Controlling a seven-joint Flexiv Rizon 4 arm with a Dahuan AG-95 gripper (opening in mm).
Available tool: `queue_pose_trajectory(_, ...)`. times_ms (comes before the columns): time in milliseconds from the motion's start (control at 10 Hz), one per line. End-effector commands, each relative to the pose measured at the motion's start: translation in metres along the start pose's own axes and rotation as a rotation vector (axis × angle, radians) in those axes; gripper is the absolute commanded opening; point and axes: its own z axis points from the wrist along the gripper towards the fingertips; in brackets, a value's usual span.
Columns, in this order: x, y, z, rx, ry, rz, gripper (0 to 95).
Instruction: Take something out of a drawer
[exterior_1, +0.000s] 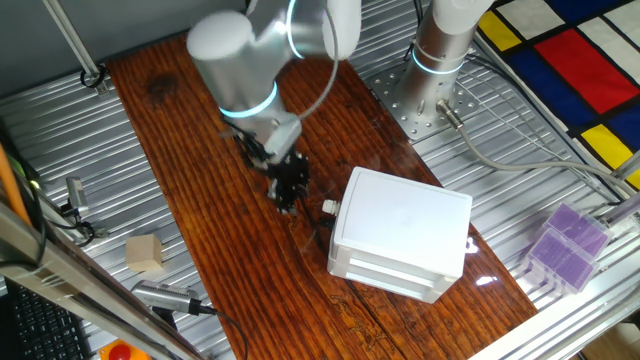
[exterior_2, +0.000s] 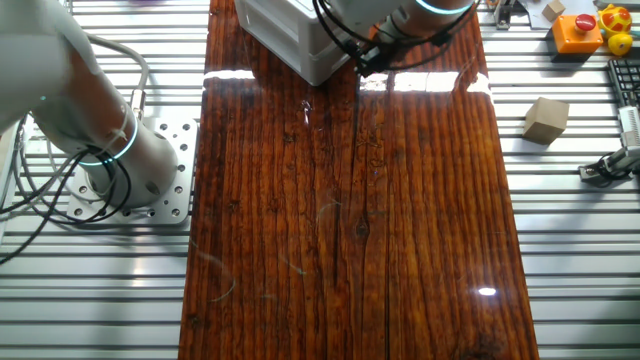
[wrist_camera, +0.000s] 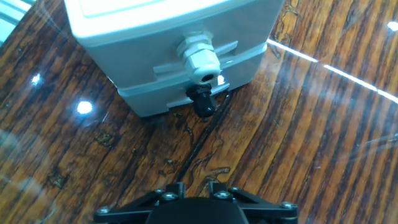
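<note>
On the wooden board, the white box (exterior_1: 400, 235) sits with its drawer (wrist_camera: 174, 53) shut, knob (wrist_camera: 200, 59) facing the arm so it can be pulled straight out. Whatever is to be taken out is hidden, presumably inside. Hanging wrist-down just short of the knob, the gripper (exterior_1: 288, 190) points nearly straight down; its fingers are slightly spread.

The silver-grey Flexiv arm (exterior_1: 240, 60) reaches down from its base (exterior_1: 440, 45) over the wooden board, its wrist bent so the black gripper (exterior_1: 288, 185) points nearly straight down. In the hand view the gripper's dark housing and two fingers show at the bottom edge. The fingers are slightly parted.
</note>
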Motion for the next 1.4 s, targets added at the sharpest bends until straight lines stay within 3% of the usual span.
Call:
queue_pose_trajectory(100, -0.008, -0.005, 0.007, 0.002, -0.001, -0.019, 38.0)
queue_pose_trajectory(1400, -0.032, 0.001, 0.03, 0.009, -0.008, -0.118, 38.0)
